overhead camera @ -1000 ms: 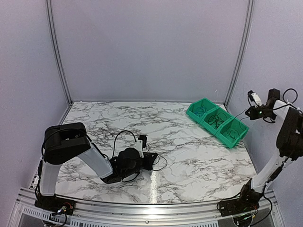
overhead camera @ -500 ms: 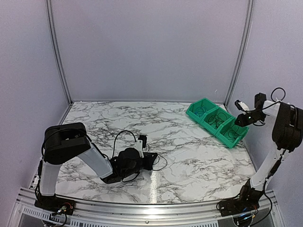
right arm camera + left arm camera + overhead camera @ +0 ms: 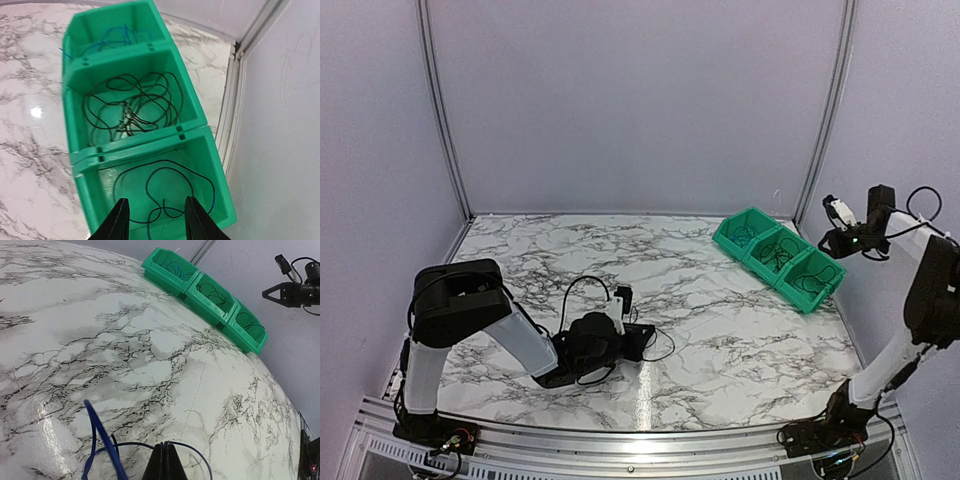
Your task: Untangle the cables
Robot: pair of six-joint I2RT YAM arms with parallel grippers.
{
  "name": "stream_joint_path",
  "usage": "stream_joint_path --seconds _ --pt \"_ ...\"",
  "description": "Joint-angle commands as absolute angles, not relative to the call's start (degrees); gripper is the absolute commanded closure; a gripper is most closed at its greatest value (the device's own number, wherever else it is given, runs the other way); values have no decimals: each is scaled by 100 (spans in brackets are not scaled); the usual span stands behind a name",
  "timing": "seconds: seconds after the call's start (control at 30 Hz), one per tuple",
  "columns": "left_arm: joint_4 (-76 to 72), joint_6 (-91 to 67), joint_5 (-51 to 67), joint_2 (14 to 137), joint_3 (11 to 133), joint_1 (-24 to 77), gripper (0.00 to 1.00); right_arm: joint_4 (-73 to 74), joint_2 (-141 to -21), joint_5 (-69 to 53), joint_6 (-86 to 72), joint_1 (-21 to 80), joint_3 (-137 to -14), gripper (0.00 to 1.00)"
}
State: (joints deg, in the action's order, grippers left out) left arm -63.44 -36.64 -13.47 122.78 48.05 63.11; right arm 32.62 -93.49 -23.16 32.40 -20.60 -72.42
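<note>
In the left wrist view my left gripper [image 3: 166, 460] rests low on the marble table [image 3: 150, 340], shut on a thin dark-blue cable [image 3: 220, 462] that arcs out on both sides of the tips. A thicker blue cable [image 3: 102, 437] rises on its left. From above, the left gripper [image 3: 642, 340] has thin loops of cable [image 3: 582, 290] around it. My right gripper [image 3: 156, 220] hangs open and empty above the nearest of three green bins [image 3: 220, 165], where a dark cable [image 3: 165, 185] lies loose. The middle bin holds tangled black cables [image 3: 132, 107], and the far one a blue cable [image 3: 115, 37].
The row of green bins [image 3: 780, 257] stands at the table's back right, close to the right wall and its metal rail [image 3: 232, 90]. The right gripper [image 3: 835, 215] hovers just to the right of them. Purple walls enclose the table on three sides.
The right gripper has gone from shut to open while swinging left over the bins and back a little. The left arm has not moved.
</note>
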Motion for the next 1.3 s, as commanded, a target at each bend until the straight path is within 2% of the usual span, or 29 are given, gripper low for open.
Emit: stream_joint_path --seconds 0.0,0.1,0.2,0.4,0.7,0.93,0.97,1.1,1.13,1.2,1.27 --pt "-6673 -3443 -912 11996 4891 6284 100 3172 -8234 -3220 3409 -1499 -6853 61" --pt "-6903 -3369 -571 11839 4865 6284 100 3266 -7847 -3870 3573 -675 -6441 59" --pt "-6952 -3398 -502 11650 4812 6284 100 3250 -7731 -3996 3735 454 -6035 56" --pt "-7242 -3454 -266 11300 4581 6284 100 3320 -8281 -4148 3811 2045 -5905 48" --pt "-7365 -3564 -233 11108 4482 6284 100 3253 -9127 -4682 3390 3011 -6390 38" --pt "-7366 -3580 -156 11122 4560 6284 100 3257 -9591 -5122 3205 3406 -6620 36" --pt "-7372 -3577 -158 11103 4550 6284 100 3201 -9642 -5139 3120 3415 -6633 38" --pt "-7445 -3586 -218 10993 4443 6284 100 3076 -9881 -5011 2941 3419 -6637 60" --pt "-7464 -3591 -239 10956 4417 6284 100 3059 -9925 -5015 2918 3411 -6617 68" --pt "-7513 -3595 -274 10903 4361 6284 100 3042 -10012 -5066 2929 3414 -6589 97" --pt "-7559 -3595 -393 10814 4259 6284 99 3014 -10065 -5002 2942 3417 -6547 100"
